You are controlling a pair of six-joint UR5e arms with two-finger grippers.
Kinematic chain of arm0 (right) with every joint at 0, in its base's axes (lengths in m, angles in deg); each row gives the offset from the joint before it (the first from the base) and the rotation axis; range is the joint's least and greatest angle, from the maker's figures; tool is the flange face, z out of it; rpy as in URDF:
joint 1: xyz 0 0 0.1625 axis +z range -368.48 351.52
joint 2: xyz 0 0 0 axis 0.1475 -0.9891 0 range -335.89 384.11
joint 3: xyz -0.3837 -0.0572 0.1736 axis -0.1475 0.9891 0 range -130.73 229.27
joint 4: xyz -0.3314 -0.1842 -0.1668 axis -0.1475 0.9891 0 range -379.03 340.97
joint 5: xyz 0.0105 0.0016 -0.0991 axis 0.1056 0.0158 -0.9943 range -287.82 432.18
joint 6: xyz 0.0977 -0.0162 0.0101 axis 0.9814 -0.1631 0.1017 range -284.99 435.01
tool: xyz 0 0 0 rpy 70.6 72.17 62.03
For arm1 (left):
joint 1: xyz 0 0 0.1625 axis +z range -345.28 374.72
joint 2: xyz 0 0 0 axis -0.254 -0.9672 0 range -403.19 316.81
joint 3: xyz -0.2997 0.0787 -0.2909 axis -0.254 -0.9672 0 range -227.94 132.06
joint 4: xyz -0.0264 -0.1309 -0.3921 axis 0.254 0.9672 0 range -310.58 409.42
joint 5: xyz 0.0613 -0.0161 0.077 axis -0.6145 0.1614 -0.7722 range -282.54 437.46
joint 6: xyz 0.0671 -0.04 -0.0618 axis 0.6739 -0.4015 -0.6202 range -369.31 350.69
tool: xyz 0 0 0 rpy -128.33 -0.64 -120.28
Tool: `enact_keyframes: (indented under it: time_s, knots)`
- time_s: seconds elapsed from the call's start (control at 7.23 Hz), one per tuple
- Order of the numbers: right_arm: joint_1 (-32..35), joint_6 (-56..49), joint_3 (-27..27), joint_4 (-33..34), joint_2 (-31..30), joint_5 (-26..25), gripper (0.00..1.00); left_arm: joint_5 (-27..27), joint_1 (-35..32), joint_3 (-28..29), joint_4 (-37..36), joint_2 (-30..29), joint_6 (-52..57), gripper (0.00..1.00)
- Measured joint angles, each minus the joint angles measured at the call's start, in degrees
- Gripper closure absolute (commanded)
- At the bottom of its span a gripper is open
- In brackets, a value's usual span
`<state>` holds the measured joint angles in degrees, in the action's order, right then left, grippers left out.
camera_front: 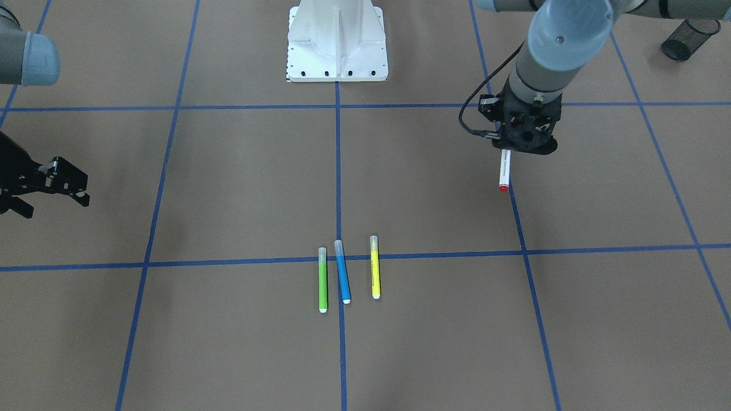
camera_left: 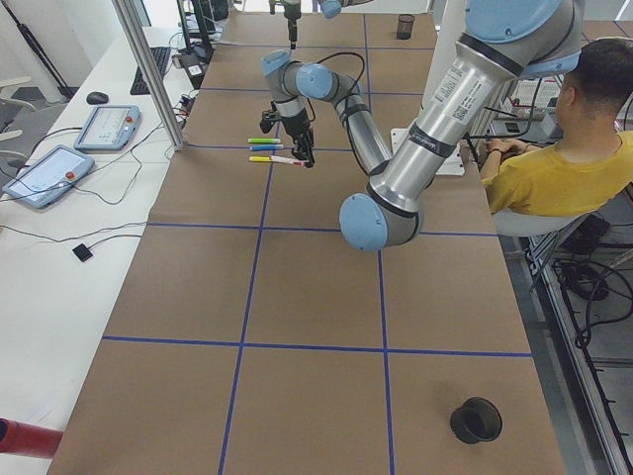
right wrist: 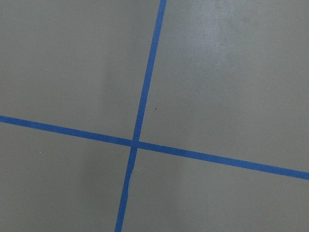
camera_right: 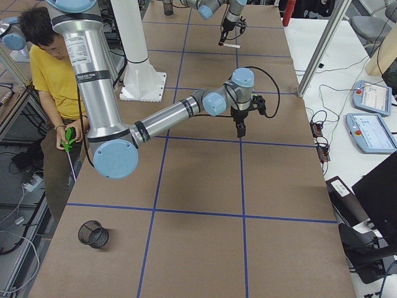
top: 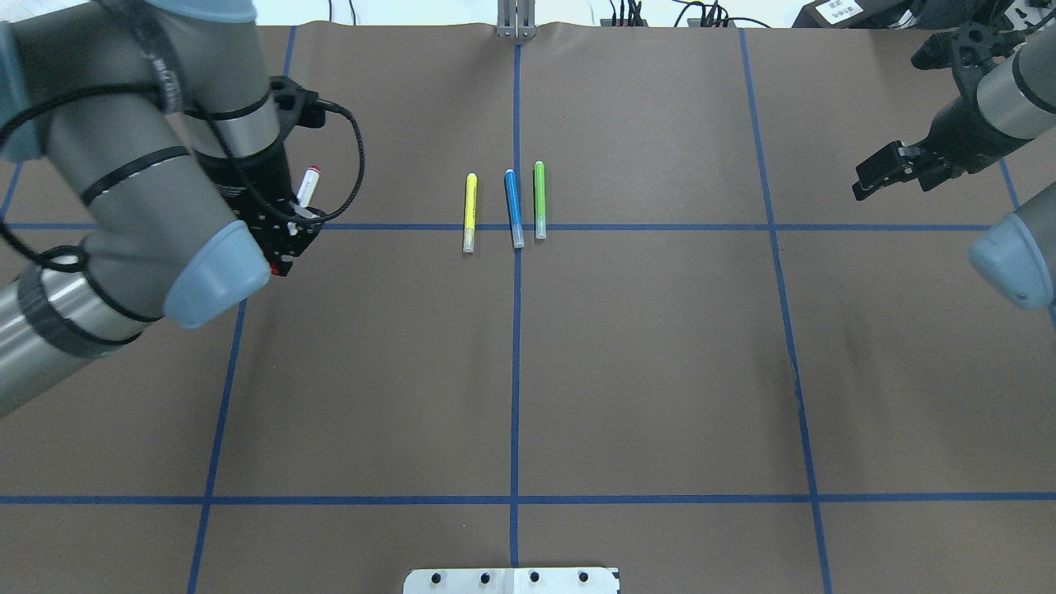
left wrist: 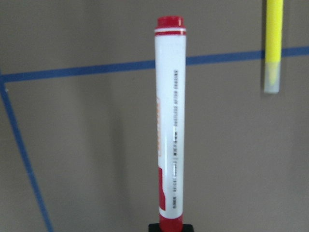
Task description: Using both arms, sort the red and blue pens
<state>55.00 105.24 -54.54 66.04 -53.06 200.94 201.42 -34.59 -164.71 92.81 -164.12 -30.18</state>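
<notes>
My left gripper point(top: 293, 224) is shut on the red pen point(top: 308, 183), a white barrel with a red cap and red end. The left wrist view shows the red pen point(left wrist: 170, 121) sticking straight out of the jaws over the brown paper. In the front view the red pen point(camera_front: 505, 171) pokes out below the left gripper point(camera_front: 518, 142). The blue pen point(top: 513, 208) lies at the table's middle line, between a yellow marker point(top: 469, 212) and a green marker point(top: 539, 200). My right gripper point(top: 887, 173) hangs open and holds nothing, far off to the right.
A black mesh cup point(camera_front: 688, 39) stands upright at the table's left end. The white pedestal point(camera_front: 337, 43) stands at the robot's edge. A person point(camera_left: 554, 158) in a yellow shirt sits beside the table. Blue tape lines point(right wrist: 137, 142) cross the paper.
</notes>
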Motion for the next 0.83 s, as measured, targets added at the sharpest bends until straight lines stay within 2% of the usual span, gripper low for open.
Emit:
enact_keyframes:
  time_s: [0.28, 0.41, 0.83]
  knots:
    - [0.0, 0.0, 0.0, 0.0, -0.1, 0.0, 0.01, -5.2, -2.4, -11.0, -5.2, 12.0, 12.9, 1.00]
    - [0.0, 0.0, 0.0, 0.0, -0.1, 0.0, 0.01, -7.8, -4.6, -14.4, -5.8, 18.2, 20.2, 1.00]
    - [-0.2, 0.0, 0.1, 0.0, -0.2, 0.0, 0.01, -14.7, -13.6, -18.9, -5.3, 35.4, 40.6, 1.00]
